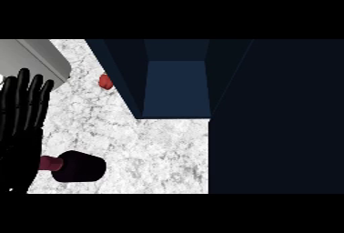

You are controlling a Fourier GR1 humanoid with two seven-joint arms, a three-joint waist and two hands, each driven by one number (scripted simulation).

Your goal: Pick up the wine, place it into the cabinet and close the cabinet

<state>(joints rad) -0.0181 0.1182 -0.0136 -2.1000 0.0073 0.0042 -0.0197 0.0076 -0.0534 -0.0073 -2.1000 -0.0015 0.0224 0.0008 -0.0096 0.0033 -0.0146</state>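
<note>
Overhead, we looked steeply down on a white speckled counter (154, 150), and our left hand (23, 118) stood at the left edge of the view with its black fingers straight and pointing up, holding nothing. Our right hand did not show anywhere, so we could say nothing of it. The wine (75, 167) stood upright on the counter near the lower left, its dark body toward the middle and its reddish neck toward our left hand; we could not tell whether the neck touched the hand or merely stood just beside it. Farther up, the cabinet (174, 86) stood open, a dark blue hollow with walls slanting outward, and a broad dark panel filled the right side. A small red object (105, 81) sat on the counter just beside the cabinet's left wall. A grey object (40, 57) showed at the upper left corner.
</note>
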